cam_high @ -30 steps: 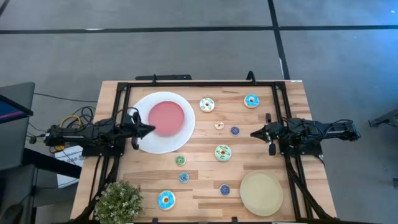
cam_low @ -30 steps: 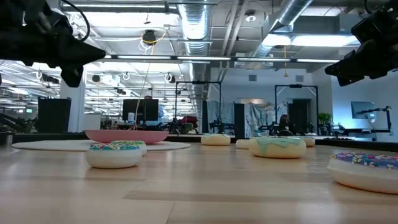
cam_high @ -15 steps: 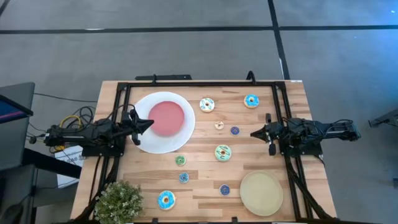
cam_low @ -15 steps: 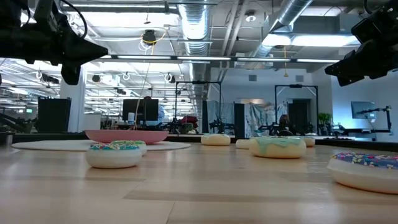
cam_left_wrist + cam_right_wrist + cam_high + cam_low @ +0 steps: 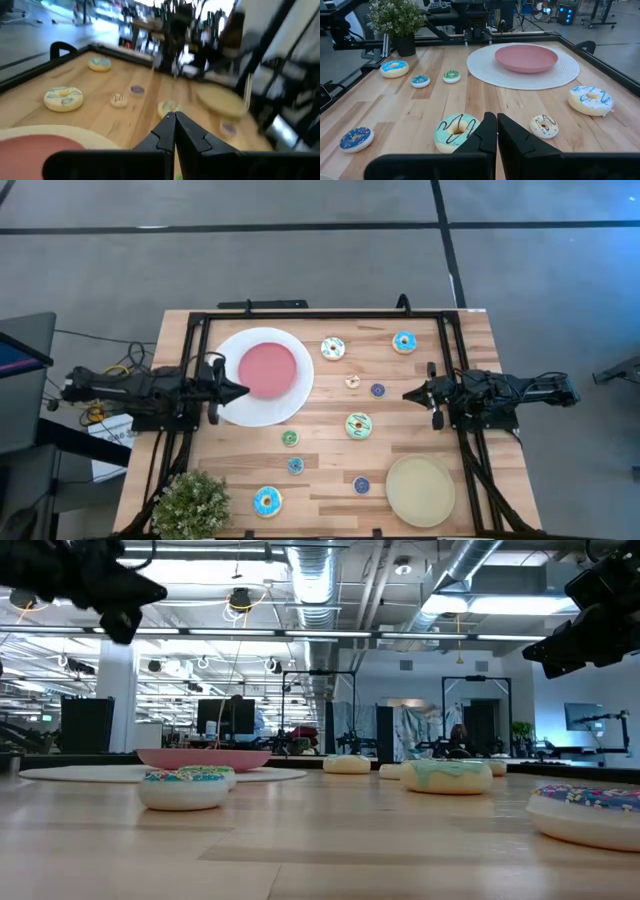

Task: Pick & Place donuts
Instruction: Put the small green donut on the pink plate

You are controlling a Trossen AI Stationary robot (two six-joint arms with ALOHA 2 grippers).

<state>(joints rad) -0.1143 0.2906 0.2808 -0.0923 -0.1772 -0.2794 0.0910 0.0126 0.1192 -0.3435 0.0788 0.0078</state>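
Several toy donuts lie flat on the wooden table. The larger ones are a cream one [image 5: 333, 348], a blue one [image 5: 404, 341], a light green one [image 5: 359, 425] and a second blue one [image 5: 267, 501]. Tiny ones lie between them, such as a green one [image 5: 290, 438], a blue one [image 5: 295, 466] and a purple one [image 5: 377, 390]. My left gripper [image 5: 246, 390] [image 5: 174, 119] is shut and hovers over the left part of the white plate. My right gripper [image 5: 405, 393] [image 5: 496, 119] is shut too. It waits in the air right of the purple tiny donut, pointing left.
The white plate with a pink centre [image 5: 228, 408] lies far left and the tan plate [image 5: 420, 490] near right. A potted plant [image 5: 190, 502] stands at the near left corner. A black frame [image 5: 300, 314] runs along the table's edges. Bare wood shows mid-table.
My left gripper has risen somewhat above the white plate's left part, with a small sway toward the far edge and back. The right arm and all donuts have kept still.
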